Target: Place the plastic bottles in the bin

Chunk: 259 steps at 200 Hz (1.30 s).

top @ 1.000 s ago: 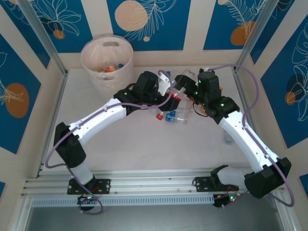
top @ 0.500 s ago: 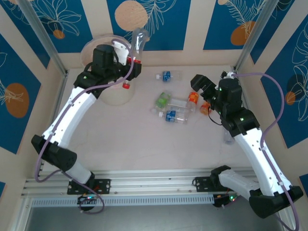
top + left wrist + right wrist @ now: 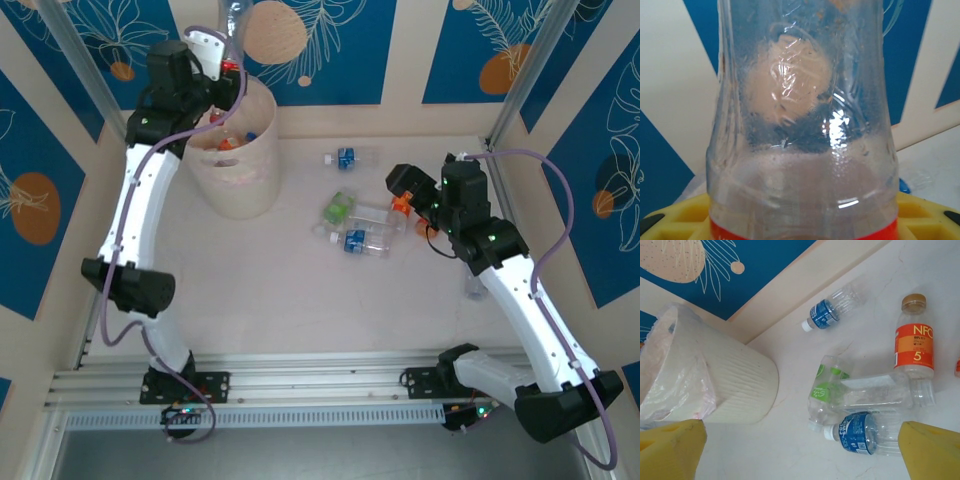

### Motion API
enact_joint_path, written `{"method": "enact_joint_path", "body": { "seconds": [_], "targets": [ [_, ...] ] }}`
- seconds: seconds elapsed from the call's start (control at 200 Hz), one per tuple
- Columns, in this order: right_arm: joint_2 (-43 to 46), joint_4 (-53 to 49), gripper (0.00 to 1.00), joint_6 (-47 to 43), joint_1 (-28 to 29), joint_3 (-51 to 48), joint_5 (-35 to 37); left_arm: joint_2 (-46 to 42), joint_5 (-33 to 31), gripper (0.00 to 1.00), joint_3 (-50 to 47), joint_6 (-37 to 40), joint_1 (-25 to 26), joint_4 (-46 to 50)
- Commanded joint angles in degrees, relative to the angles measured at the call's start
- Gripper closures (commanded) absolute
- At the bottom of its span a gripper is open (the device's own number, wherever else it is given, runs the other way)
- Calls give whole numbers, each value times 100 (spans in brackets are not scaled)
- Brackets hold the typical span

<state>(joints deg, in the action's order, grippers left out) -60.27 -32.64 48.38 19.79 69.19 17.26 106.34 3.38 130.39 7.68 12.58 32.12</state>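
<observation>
Left pincer (image 3: pixel 224 56): clamped on red-labelled bottle (image 3: pixel 802 125), high above bin (image 3: pixel 240 172);
Right pincer (image 3: pixel 800 450): jaws wide apart, empty, over bottles (image 3: pixel 912 342) lying on table (image 3: pixel 300 310)

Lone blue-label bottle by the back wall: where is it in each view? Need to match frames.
Top external: blue-label bottle lies alone near the back wall, right of the bin.
Right wrist: upper middle, cap toward lower left, above the green-label bottle.
Left wrist: camera looks through the held bottle toward a blue-and-cream wall panel.
Shared landmark: the bin, upper left in top external, left side in right wrist.
</observation>
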Motion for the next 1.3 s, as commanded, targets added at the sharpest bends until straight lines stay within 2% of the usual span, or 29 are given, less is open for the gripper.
{"method": "enact_joint_path", "body": {
  "seconds": [0.0,0.245,0.44,0.62,1.29],
  "targets": [
    [-48,-151,1,-99,-10,-99,-100,465,128,63,189,350,-238,5],
    [-263,-517,1,-183,-37,-47,-41,868,619,59,24,799,-670,52],
    [-290,-668,1,-148,-71,-114,7,910,930,54,-99,1573,-840,486],
    [-269,-664,1,-113,-87,-142,32,899,1223,52,-411,1844,-918,404],
    [-250,-728,1,-92,-156,-353,171,1123,1030,48,-1048,2351,-918,495]
  ]
}}
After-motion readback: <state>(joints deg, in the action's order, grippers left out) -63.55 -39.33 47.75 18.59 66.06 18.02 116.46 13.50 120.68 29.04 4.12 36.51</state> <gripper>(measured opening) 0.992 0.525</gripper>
